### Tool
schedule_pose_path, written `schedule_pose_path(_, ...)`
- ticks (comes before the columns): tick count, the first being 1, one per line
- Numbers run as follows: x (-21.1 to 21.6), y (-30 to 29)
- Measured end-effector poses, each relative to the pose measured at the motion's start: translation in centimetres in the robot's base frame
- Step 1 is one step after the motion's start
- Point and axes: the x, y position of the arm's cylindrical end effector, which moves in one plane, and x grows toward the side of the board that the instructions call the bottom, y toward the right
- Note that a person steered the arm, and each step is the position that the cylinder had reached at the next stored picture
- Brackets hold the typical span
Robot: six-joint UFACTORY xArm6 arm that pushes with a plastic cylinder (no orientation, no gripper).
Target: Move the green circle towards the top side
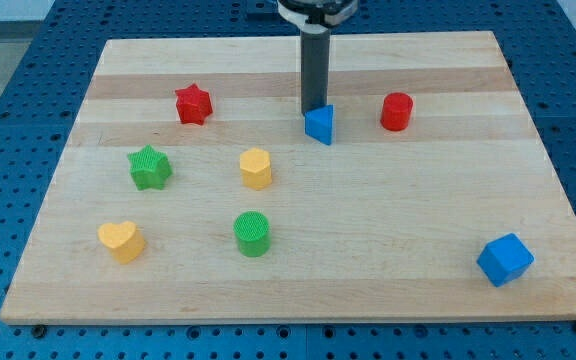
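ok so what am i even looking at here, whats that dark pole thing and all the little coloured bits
One camera looks down at a wooden board on a blue perforated table. The dark pole is a robot arm's end: no hand, just a straight rod. My tip slides along the board and pushes blocks; nothing is held. It sits right behind the blue triangular block, at the view's top. Also there: a red star, a red cylinder, a green star, a yellow hexagon-like block, a yellow heart, a blue cube, and the green circle, which is to go towards the top and lies far from my tip.
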Motion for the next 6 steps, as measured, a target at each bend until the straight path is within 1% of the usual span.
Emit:
schedule_pose_path(1,2.9,1.3)
schedule_pose_path(2,5.1,5.0)
schedule_pose_path(3,7.7,6.9)
schedule_pose_path(4,7.3,3.3)
schedule_pose_path(5,5.2,-0.2)
schedule_pose_path(6,7.7,-0.8)
